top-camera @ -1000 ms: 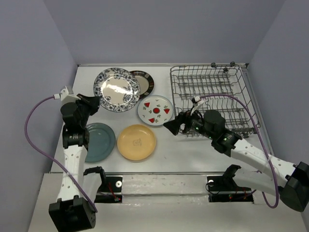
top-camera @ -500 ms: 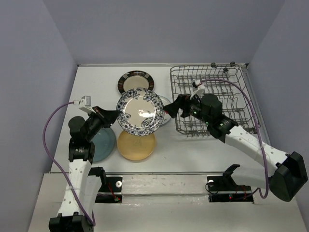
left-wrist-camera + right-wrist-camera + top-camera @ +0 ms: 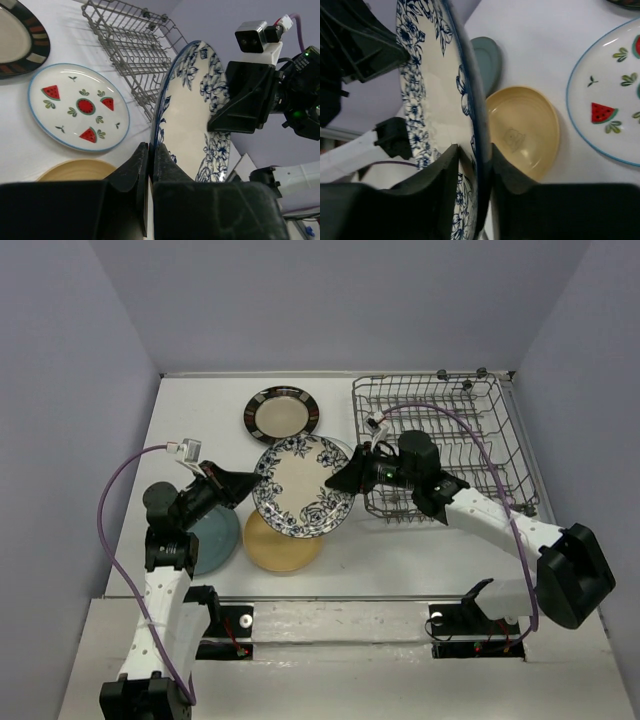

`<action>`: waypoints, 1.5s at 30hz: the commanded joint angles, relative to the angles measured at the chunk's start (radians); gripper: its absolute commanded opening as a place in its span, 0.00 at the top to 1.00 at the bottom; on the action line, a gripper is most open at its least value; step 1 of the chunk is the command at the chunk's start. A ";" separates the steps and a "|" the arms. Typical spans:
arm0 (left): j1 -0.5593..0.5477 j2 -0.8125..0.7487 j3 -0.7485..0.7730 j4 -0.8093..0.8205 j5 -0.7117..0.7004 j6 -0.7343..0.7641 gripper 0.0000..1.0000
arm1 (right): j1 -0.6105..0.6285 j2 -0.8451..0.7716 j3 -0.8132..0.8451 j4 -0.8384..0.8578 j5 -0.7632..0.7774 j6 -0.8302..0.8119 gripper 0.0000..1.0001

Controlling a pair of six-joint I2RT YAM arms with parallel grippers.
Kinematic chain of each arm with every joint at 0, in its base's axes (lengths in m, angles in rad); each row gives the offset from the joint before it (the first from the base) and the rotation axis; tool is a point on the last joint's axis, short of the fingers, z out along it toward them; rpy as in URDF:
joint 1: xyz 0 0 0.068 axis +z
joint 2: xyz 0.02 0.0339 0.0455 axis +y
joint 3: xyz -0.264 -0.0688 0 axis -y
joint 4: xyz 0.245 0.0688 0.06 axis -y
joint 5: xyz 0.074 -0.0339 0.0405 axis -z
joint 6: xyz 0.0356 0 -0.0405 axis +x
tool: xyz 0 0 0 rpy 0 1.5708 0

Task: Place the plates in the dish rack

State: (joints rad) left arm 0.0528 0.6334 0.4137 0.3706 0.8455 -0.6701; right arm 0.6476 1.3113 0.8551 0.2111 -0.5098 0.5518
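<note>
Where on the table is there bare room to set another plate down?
Bare table left of the dark-rimmed plate, and the near strip between yellow plate and dish rack. The middle is crowded around the held floral plate.

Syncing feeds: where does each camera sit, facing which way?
Top external: overhead behind the robot, facing the table; left arm, right arm show.
Left wrist: on the left arm, facing the dish rack; left fingers pinch the blue floral plate.
Right wrist: on the right arm, facing the yellow plate; right fingers straddle the floral rim.
Both wrist views share the watermelon plate.
</note>
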 commanded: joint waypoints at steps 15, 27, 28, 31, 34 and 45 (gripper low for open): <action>-0.139 -0.038 0.178 -0.294 -0.172 0.242 0.01 | -0.434 -0.099 0.013 0.357 -0.184 0.313 0.93; -0.361 -0.144 0.194 -0.446 -0.276 0.351 0.01 | -0.798 -0.124 0.182 0.171 0.551 -0.182 0.93; -0.378 -0.155 0.192 -0.447 -0.286 0.353 0.01 | -0.798 -0.103 0.199 0.172 0.579 -0.225 0.93; -0.432 -0.187 0.188 -0.449 -0.306 0.349 0.01 | -0.821 -0.031 0.243 0.171 0.665 -0.380 0.93; -0.476 -0.207 0.189 -0.456 -0.335 0.346 0.01 | -0.844 0.008 0.256 0.168 0.705 -0.460 0.93; -0.550 -0.233 0.189 -0.473 -0.399 0.337 0.01 | -0.876 0.059 0.210 0.125 0.705 -0.690 0.93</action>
State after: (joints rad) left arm -0.4774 0.4129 0.5598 -0.1184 0.4706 -0.3412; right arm -0.2287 1.4097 1.0313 0.1532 0.1780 -0.0486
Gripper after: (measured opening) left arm 0.990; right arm 0.225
